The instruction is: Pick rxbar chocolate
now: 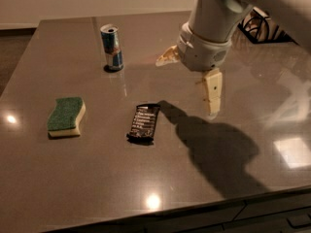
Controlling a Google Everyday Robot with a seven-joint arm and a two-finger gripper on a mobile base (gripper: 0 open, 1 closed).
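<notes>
Hovering the gripper (190,74) above the table (73,178), fingers (214,91) spread wide and gripping nothing, just up and right of the rxbar chocolate (144,123) lying flat near the table's middle at the tip of the arm's shadow (214,149); flanking it, a green-and-yellow sponge (65,116) well left and an upright drink can (112,47) farther back

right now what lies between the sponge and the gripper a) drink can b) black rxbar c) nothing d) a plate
b: the rxbar chocolate lies flat on the table between the sponge and the gripper, which hovers above the table with jaws open.
</notes>
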